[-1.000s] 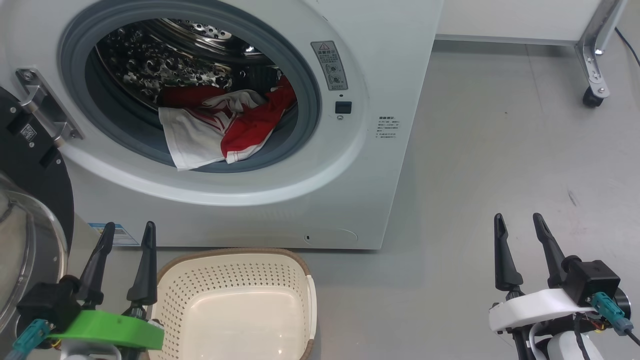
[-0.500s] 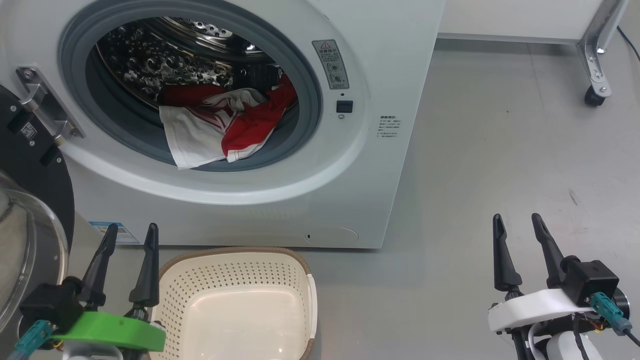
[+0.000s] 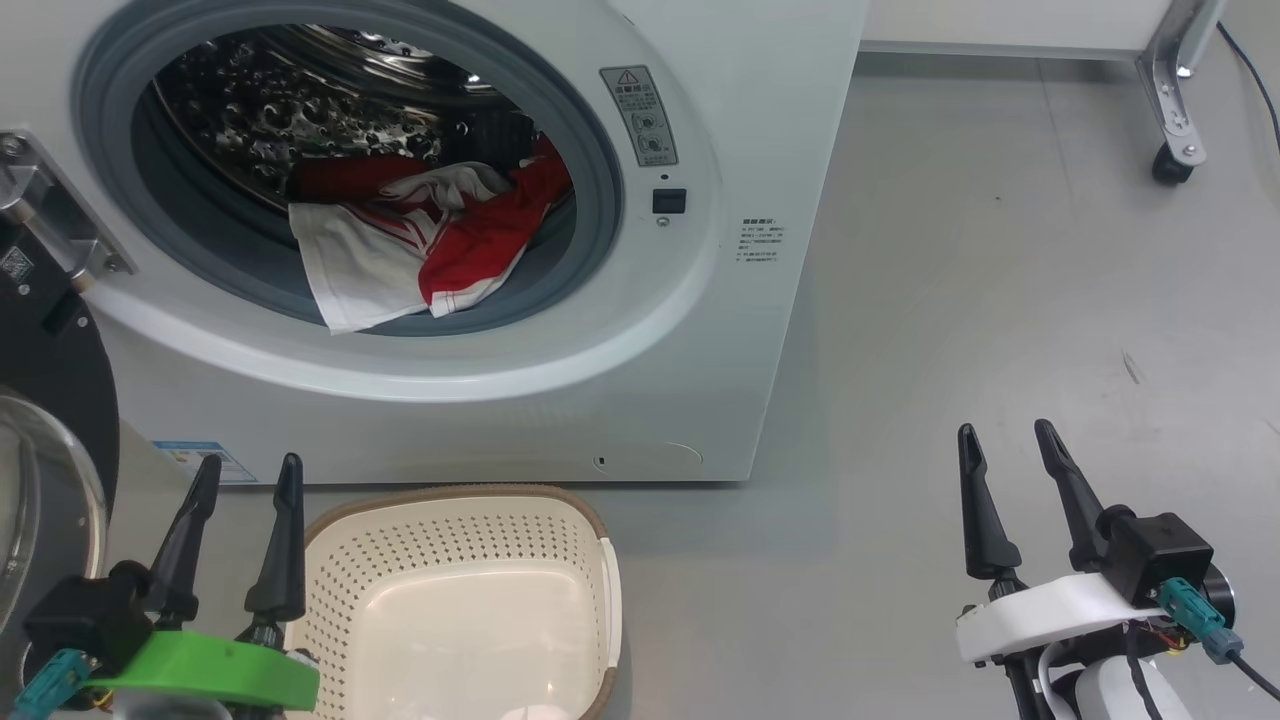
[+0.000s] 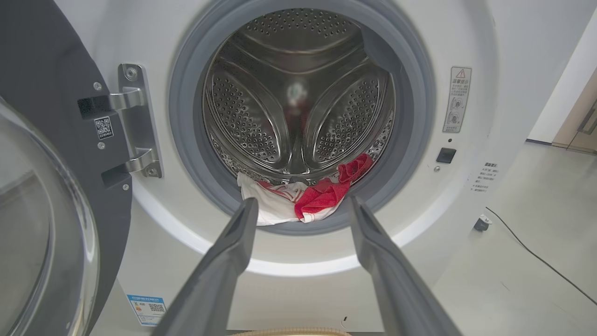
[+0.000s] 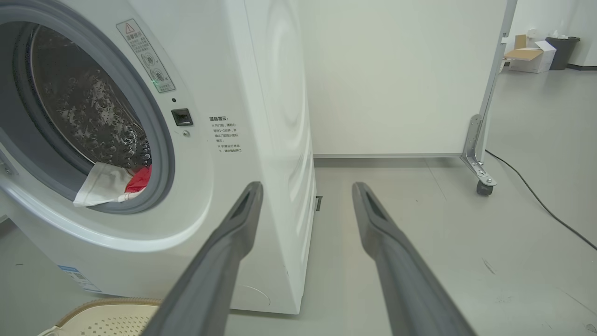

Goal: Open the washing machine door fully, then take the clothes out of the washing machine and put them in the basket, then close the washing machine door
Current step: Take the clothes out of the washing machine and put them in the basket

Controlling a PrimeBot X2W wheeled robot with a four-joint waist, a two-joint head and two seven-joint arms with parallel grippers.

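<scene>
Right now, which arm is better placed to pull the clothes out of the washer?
Left. The left gripper, jaws open, points straight at the clothes in the drum; the right gripper aims past the washing machine.

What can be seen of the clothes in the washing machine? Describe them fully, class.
The clothes are a crumpled heap of soft-looking red and white fabric, with red stripes on one white panel. They lie at the bottom front of the perforated steel drum, and a white corner hangs out over the grey gasket. Nothing grips them.
</scene>
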